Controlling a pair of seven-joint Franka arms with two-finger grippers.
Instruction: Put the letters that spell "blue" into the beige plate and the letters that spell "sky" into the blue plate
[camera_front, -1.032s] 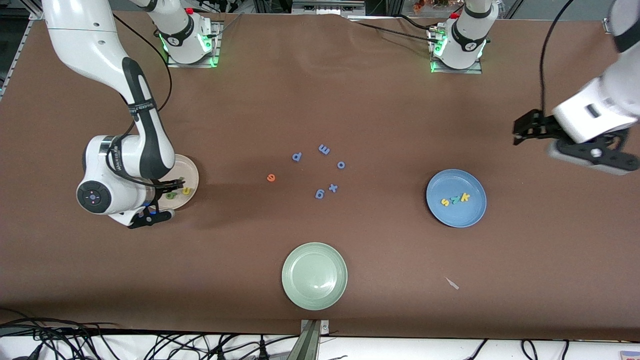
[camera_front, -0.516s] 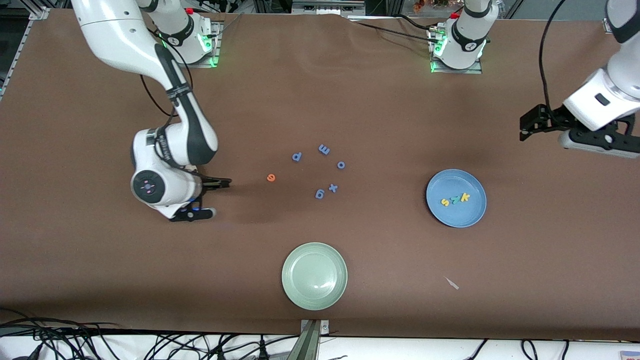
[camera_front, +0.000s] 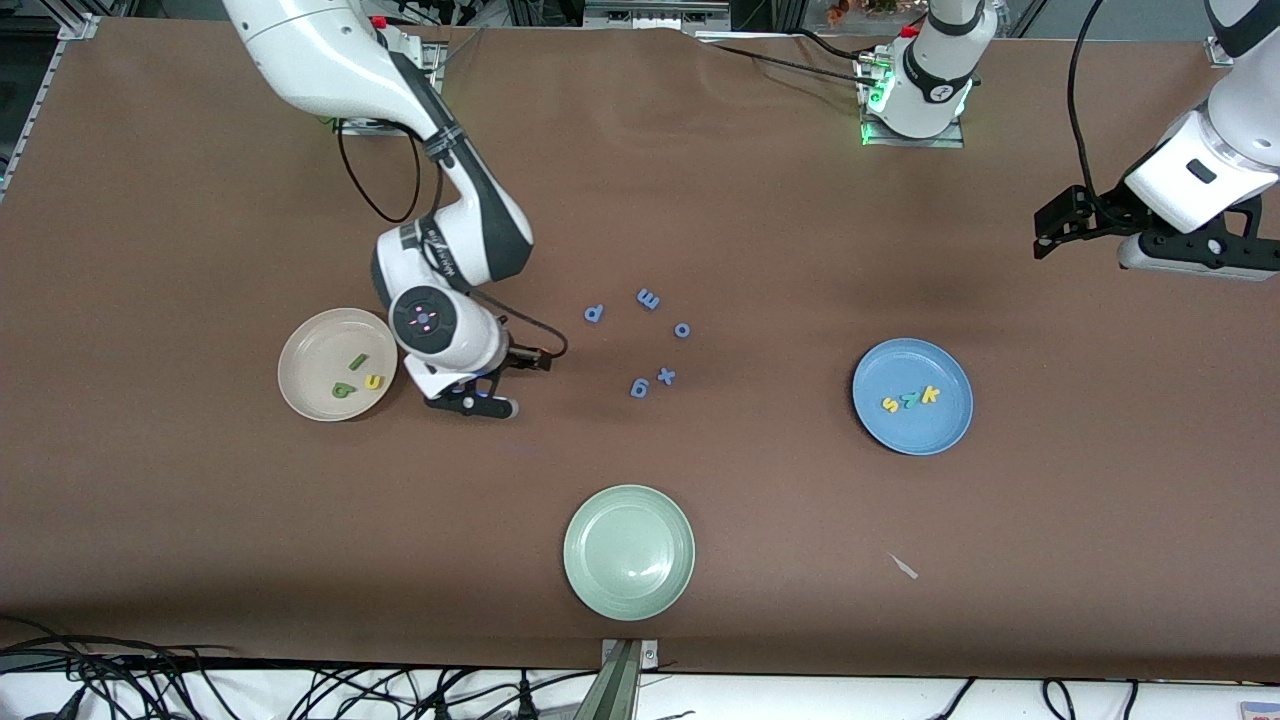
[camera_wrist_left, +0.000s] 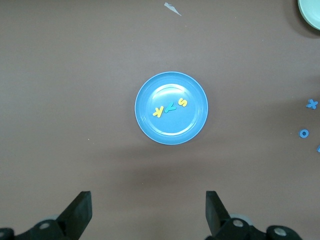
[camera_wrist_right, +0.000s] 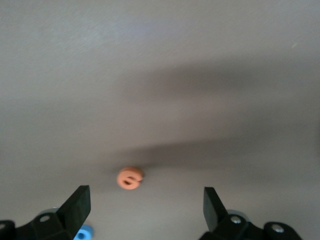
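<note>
Toward the right arm's end of the table sits the beige plate with the green l, green b and yellow u in it. Just beside that plate hangs the right gripper, jaws spread wide, nothing in them — the orange e lies on the mat right under it, near the loose blue letters. Well apart from the beige plate, the blue plate holds s, y, k. Left gripper waits up in the air near the table's end, wide open, empty.
</note>
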